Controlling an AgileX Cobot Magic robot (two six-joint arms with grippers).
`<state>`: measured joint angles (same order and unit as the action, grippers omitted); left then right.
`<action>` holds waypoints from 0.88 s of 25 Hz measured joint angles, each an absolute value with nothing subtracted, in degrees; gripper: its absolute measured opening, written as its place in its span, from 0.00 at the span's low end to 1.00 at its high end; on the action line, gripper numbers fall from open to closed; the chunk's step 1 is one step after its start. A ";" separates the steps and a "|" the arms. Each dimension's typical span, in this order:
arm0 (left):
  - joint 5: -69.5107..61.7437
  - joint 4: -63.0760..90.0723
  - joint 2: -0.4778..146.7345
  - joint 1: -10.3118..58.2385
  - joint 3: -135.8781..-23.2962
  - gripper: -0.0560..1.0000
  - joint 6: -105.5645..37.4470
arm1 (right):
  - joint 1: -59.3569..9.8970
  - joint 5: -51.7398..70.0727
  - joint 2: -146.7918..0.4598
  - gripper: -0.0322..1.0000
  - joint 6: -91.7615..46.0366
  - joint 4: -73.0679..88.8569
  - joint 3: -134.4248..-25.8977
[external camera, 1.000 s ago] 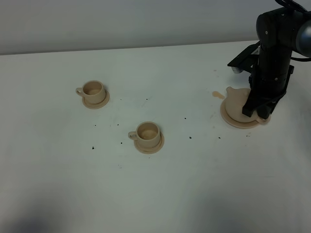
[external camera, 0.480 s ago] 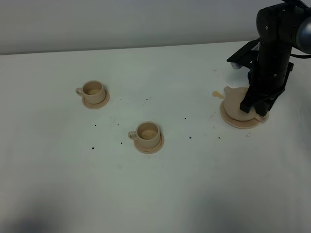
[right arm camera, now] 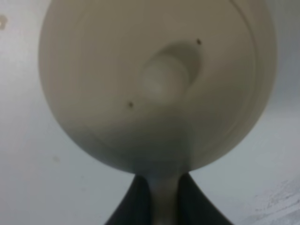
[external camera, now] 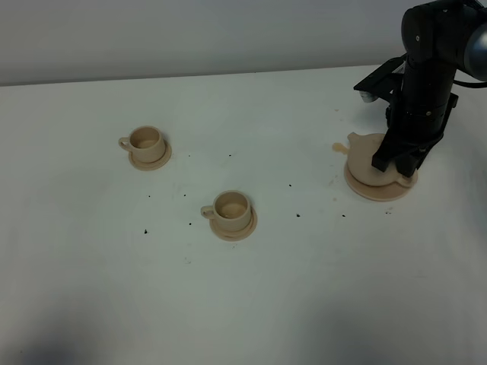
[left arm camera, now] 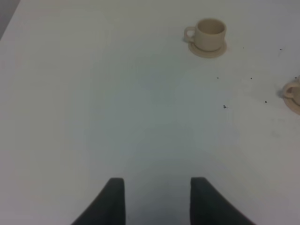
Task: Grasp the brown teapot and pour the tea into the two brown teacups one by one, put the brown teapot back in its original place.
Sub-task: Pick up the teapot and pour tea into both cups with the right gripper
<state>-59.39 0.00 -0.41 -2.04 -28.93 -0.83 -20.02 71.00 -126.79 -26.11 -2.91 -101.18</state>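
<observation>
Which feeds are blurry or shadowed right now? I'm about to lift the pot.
Right wrist view: badly out of focus, the brown teapot fills the frame, its lid knob a soft blob. Exterior high view: sharp, even light, with dim shading along the bottom edge of the table. Left wrist view: slightly soft, no glare.

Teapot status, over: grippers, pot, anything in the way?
Right gripper shut on handle of brown teapot; left gripper open over bare table. Teapot over its large saucer. Only dark specks and a tan patch between it and the teacups.
</observation>
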 joint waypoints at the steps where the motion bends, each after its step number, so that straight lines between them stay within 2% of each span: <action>1: -59.39 0.00 -0.41 -2.04 -28.93 0.41 -0.83 | -20.02 71.00 -126.79 0.15 -26.05 -2.91 -101.18; 22: -59.39 0.00 -0.41 -2.04 -28.93 0.41 -0.83 | -20.02 70.18 -124.92 0.15 -24.21 -2.66 -101.18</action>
<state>-59.39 0.00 -0.41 -2.04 -28.93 -0.83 -20.02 70.18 -124.92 -24.21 -2.66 -101.18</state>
